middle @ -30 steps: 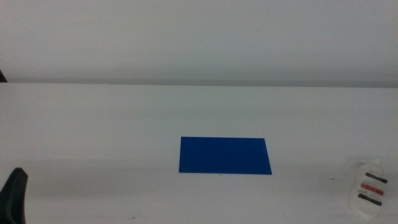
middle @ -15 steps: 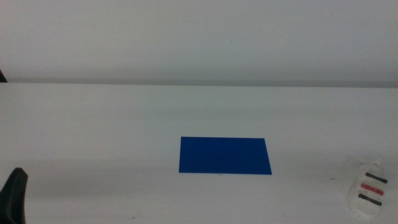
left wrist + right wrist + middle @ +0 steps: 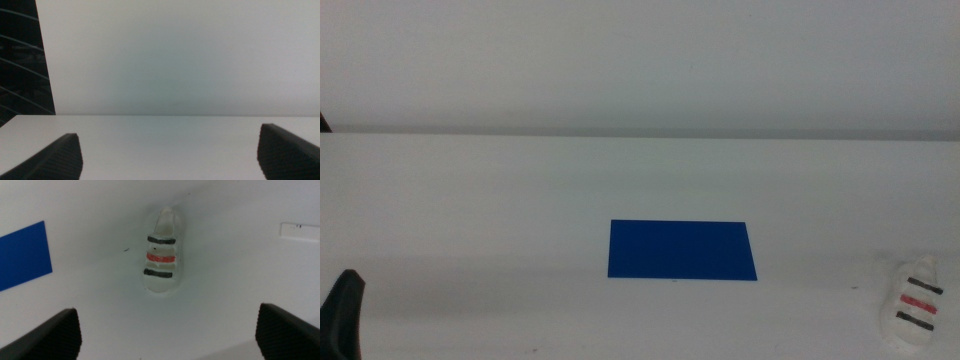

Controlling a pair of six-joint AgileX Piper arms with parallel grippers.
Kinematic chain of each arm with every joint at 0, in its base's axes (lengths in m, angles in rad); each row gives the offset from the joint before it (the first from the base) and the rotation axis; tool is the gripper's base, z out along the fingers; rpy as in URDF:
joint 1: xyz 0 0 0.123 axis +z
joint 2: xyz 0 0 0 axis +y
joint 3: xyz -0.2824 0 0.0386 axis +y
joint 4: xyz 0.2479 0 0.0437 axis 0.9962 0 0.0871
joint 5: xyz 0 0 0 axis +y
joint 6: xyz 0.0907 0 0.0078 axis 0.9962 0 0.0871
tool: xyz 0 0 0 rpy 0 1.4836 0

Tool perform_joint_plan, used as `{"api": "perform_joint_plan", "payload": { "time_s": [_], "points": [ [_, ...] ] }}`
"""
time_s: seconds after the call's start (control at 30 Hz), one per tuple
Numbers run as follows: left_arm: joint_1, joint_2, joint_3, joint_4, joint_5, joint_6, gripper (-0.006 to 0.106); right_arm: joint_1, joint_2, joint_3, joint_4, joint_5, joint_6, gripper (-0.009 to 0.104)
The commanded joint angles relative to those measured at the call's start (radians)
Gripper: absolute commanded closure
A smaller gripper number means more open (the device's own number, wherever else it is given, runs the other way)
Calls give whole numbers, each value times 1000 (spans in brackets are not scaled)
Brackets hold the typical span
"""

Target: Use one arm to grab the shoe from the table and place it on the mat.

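shoe (image 3: 914,306) half washed out near frame edge; right gripper (image 3: 165,330) wide open, empty, above it.

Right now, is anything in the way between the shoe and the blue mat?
Nothing visible. The shoe lies on the table, apart from the mat, with only bare white surface between them. The right gripper hovers open above the shoe, with nothing between.

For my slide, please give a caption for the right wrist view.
Open right gripper above the white strapped shoe on the white table, blue mat nearby.
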Motion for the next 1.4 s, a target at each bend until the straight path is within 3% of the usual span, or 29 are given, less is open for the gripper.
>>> {"api": "perform_joint_plan", "payload": {
  "time_s": [0.0, 0.13, 0.37, 0.53, 0.63, 1.37],
  "points": [
    [-4, -41, 43, 0, -11, -6, 7, -8, 18, -10, 0, -12, 32, 2],
    [-4, -41, 43, 0, -11, -6, 7, -8, 93, -30, -4, -6, 142, 3],
    [-4, -41, 43, 0, -11, -6, 7, -23, 406, -85, -4, 8, 36, 10],
    [-4, -41, 43, 0, -11, -6, 7, -62, 621, -135, 18, -23, -17, 11],
    [-4, -41, 43, 0, -11, -6, 7, -78, 705, -175, 0, -23, -31, 11],
    [-4, -41, 43, 0, -11, -6, 7, -118, 1002, -221, 15, -238, -12, 11]
  ]
}}
